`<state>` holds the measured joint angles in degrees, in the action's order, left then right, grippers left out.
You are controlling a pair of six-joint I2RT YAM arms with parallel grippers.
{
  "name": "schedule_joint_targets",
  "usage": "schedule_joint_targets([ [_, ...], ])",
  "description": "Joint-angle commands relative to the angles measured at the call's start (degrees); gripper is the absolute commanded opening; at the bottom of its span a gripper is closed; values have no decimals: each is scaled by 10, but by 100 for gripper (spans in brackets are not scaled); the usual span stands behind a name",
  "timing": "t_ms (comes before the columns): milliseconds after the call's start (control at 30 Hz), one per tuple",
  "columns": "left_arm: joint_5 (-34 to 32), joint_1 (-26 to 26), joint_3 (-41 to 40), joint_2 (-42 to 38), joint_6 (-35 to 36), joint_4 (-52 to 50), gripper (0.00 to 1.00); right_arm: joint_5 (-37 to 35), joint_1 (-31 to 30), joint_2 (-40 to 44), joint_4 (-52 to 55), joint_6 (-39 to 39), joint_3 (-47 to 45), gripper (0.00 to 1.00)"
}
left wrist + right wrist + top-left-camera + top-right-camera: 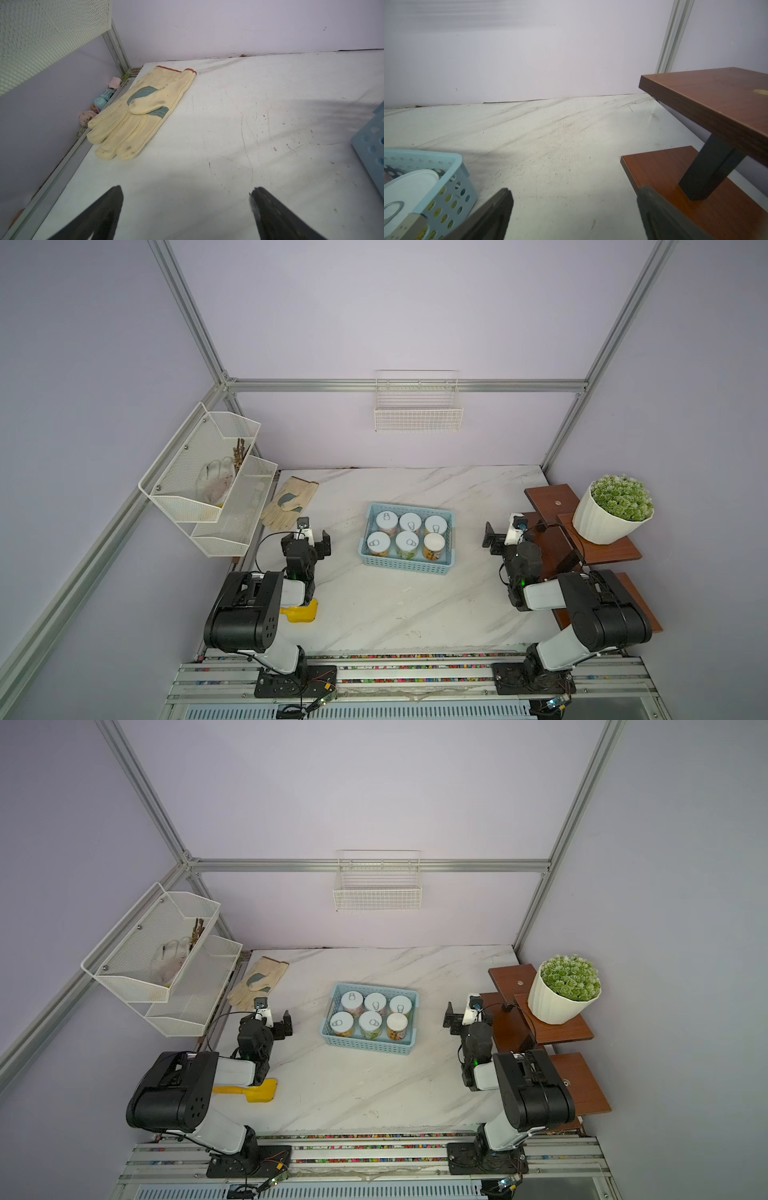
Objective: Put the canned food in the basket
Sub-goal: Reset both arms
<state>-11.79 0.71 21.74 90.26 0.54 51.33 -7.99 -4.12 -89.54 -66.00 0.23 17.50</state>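
The light blue basket (405, 568) (368, 1048) stands mid-table. Inside it stand several tins of canned food (410, 521) (375, 1002), upright in two rows of three, with pale tops. My left gripper (306, 535) hovers to the basket's left, open and empty; in the left wrist view the gripper (187, 189) has only bare tabletop between its fingers, with the basket's corner (372, 145) at the edge. My right gripper (509, 536) is on the basket's right, also open and empty. The right wrist view shows the gripper (575, 191) beside the basket (452, 180), with one tin (409, 187) visible.
A cream work glove (289, 504) lies at the far left of the table. A yellow scoop (301, 611) sits under the left arm. Stepped wooden shelves (552, 499) with a potted plant (611, 514) line the right side. A mesh rack (208, 481) and a wire basket (417, 408) hang on the walls.
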Motion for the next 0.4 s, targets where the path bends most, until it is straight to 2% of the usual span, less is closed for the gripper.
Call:
schedule_joint_targets([
  [0,-7,-3,5,-8,-10,8,100,3,3,-5,-5,5,-5,99],
  [367,-6,-3,5,-8,-10,8,100,4,3,-6,0,1,-3,99],
])
